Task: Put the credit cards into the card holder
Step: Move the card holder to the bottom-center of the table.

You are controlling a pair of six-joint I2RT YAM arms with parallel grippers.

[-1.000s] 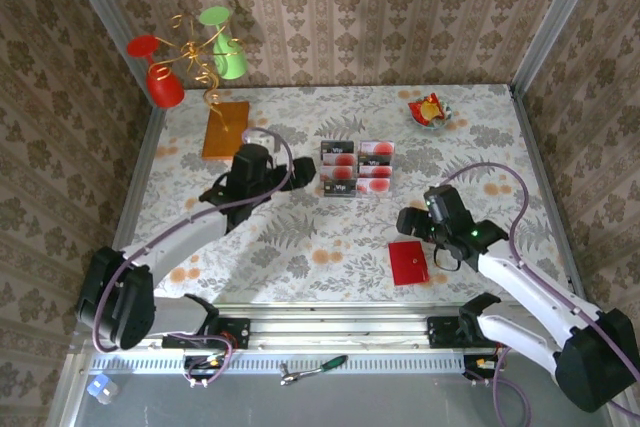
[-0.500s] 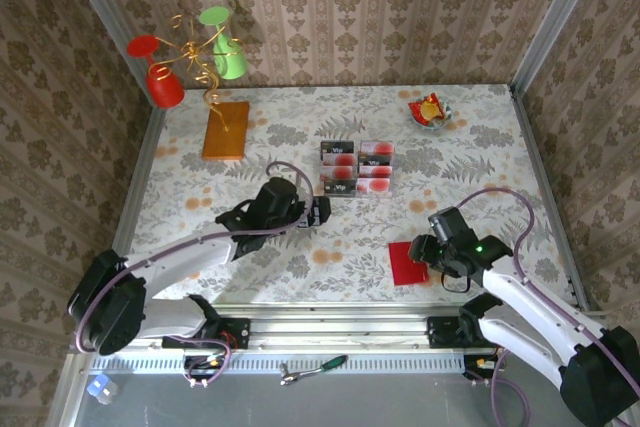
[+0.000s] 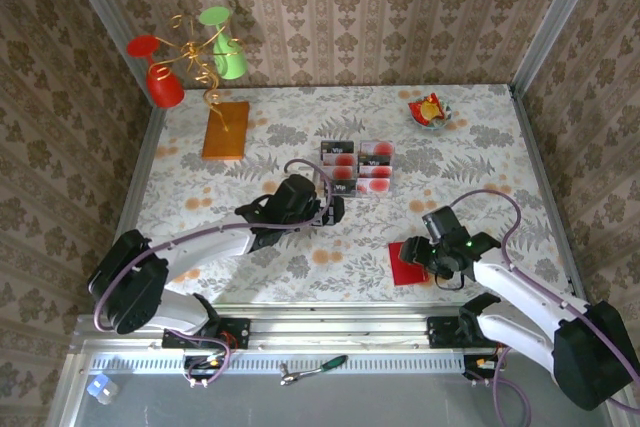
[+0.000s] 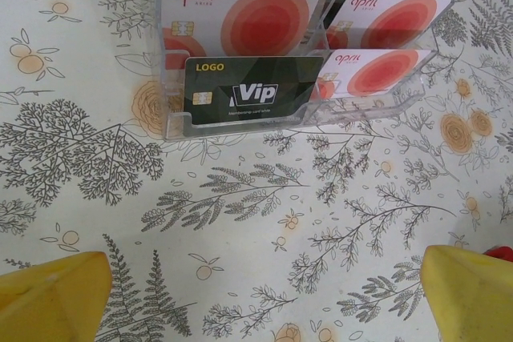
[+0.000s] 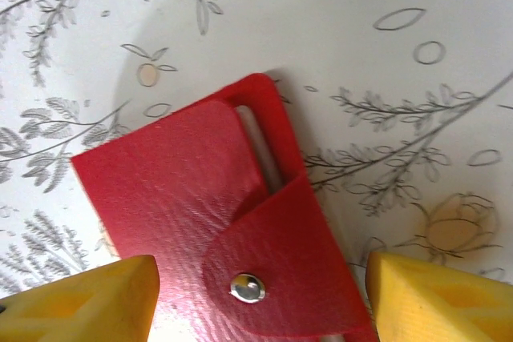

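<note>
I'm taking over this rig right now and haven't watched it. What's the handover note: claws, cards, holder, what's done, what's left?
Left claw: open and empty, hovering over the table just in front of the clear rack.
Right claw: over the card holder, one finger at each side. I cannot tell whether it grips.
Credit cards: in the clear rack's tiers.
Card holder: flat on the table, with its flap closed over the snap.
Done: nothing visible; no card is out of the rack.
Left: open the holder, pick up each card and slide it in.
</note>
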